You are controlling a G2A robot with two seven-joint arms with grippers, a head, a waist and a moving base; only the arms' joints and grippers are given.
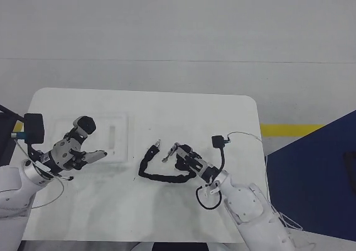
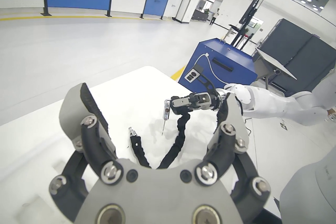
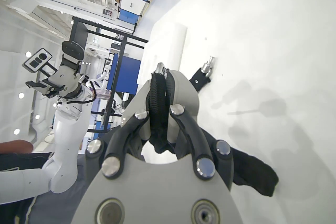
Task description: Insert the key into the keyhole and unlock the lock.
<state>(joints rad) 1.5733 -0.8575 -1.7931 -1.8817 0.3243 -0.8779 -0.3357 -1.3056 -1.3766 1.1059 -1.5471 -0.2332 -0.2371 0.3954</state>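
Top view, centre frame | right gripper [image 1: 181, 150]: pinches head of cable lock [image 1: 165, 179], apparent key [image 2: 166, 114] hanging from it | left gripper [image 1: 93, 139]: spread, empty, left frame | progress: key inserted, lock open

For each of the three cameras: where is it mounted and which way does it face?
Top view: above the arms, looking down on the table; both arms show, with the left gripper and right gripper.
Left wrist view: on the left wrist, looking past its open fingers across the table to the right arm.
Right wrist view: on the right wrist, looking along its gripper, shut on the cable lock, toward the left arm.
Shared: all show the cable lock.
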